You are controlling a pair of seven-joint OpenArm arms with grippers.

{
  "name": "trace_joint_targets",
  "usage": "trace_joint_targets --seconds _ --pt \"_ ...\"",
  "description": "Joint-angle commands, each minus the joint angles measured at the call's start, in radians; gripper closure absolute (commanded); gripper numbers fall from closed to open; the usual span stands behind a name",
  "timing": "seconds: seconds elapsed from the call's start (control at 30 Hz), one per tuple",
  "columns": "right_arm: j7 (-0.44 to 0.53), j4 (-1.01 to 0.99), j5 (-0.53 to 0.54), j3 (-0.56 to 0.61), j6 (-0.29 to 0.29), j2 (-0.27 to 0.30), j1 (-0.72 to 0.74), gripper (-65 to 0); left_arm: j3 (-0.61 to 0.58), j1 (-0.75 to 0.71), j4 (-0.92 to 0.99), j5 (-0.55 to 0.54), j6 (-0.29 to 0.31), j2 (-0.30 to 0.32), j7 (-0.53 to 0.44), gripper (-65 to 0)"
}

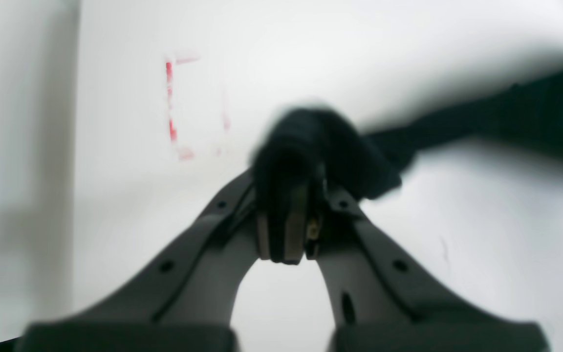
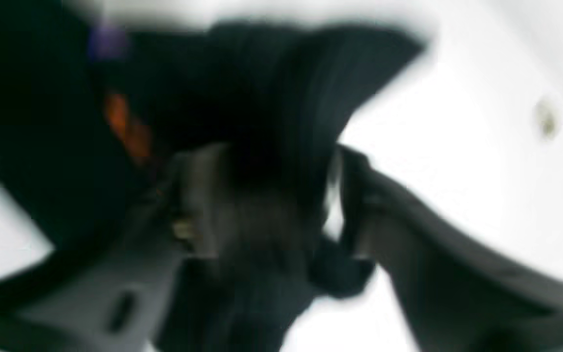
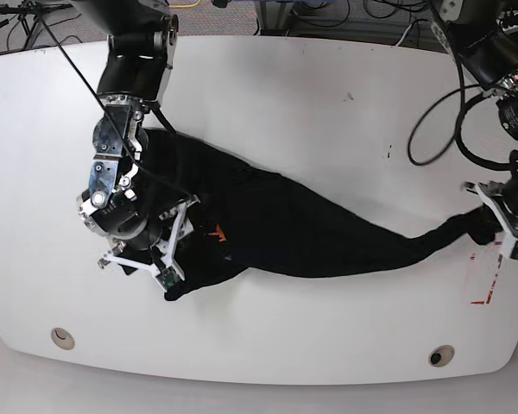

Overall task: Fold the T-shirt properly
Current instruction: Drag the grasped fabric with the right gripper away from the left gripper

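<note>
**Black T-shirt pulled long between two claws**

The black T-shirt lies on the white worktop. It is stretched out in a long shape from one side to the other. It is wide and bunched at one end and thin like a rope at the other end.

The left claw is pinched tight on the thin end of the shirt, close to some red marks on the worktop. A dark lump of cloth sticks out past its tips.

The right claw sits over the wide end. Its two sides are apart, with black cloth lying between them. The picture there is very blurry. A bit of orange print shows on the shirt.
</note>
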State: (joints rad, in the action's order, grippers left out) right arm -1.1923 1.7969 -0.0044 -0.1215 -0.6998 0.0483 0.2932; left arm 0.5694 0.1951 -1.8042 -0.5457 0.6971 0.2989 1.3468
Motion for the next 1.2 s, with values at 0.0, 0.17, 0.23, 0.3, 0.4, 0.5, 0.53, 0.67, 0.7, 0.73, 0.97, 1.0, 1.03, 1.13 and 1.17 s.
trace_joint_targets --seconds 0.0,0.17,0.23,0.3,0.4,0.5,0.53,0.67,0.7,0.73,0.97,1.0,1.03,1.13,1.17 --pt "-0.003 0.021 -0.004 -0.012 0.002 0.022 0.015 -44.2 -0.018 0.031 -0.019 0.005 0.001 0.001 -0.02 0.0" --pt "-0.052 0.089 0.01 -0.093 0.002 0.107 0.034 -47.0 -0.081 0.085 -0.035 0.031 0.001 0.011 -0.026 0.0" --pt "-0.064 0.098 0.017 -0.107 0.002 0.123 0.044 -43.8 -0.089 0.108 -0.036 0.033 0.001 0.011 -0.03 0.0" --pt "-0.077 0.107 0.021 -0.121 0.002 0.138 0.057 -40.2 -0.087 0.143 -0.038 0.035 0.001 0.013 -0.03 0.0" --pt "-0.097 0.111 0.028 -0.139 0.002 0.151 0.076 -33.2 -0.087 0.194 -0.037 0.036 0.001 0.018 -0.032 0.0" --pt "-0.156 0.107 0.023 -0.169 0.002 0.16 0.124 -35.2 -0.084 0.267 -0.022 0.026 0.001 0.022 -0.02 0.0" --pt "-0.162 0.105 0.025 -0.169 0.002 0.157 0.131 -37.0 -0.084 0.272 -0.018 0.023 0.001 0.023 -0.019 0.0" --pt "-0.183 0.104 0.028 -0.163 0.002 0.144 0.16 -41.3 -0.079 0.289 -0.005 0.015 0.001 0.028 -0.012 0.0" --pt "-0.187 0.105 0.029 -0.162 0.002 0.14 0.167 -41.9 -0.078 0.293 -0.001 0.013 0.001 0.029 -0.012 0.0" --pt "-0.191 0.105 0.029 -0.161 0.002 0.137 0.175 -42.2 -0.077 0.299 0.003 0.011 0.001 0.031 -0.009 0.0" --pt "-0.204 0.107 0.005 -0.144 0.002 0.17 0.275 -39.3 -0.077 0.406 0.041 0.005 0.001 0.035 0.024 -0.5" --pt "-0.204 0.106 0.005 -0.142 0.002 0.178 0.29 -38.1 -0.077 0.423 0.049 0.005 0.001 0.035 0.03 -0.6" --pt "-0.204 0.105 0.004 -0.139 0.002 0.186 0.306 -37.0 -0.077 0.44 0.058 0.004 0.001 0.035 0.036 -0.7" --pt "-0.204 0.1 0.003 -0.128 0.002 0.2 0.344 -32.4 -0.076 0.478 0.081 0.004 0.001 0.034 0.046 -0.7" --pt "-0.204 0.098 0.002 -0.124 0.002 0.203 0.355 -30.7 -0.075 0.488 0.087 0.004 0.001 0.033 0.047 -0.7"
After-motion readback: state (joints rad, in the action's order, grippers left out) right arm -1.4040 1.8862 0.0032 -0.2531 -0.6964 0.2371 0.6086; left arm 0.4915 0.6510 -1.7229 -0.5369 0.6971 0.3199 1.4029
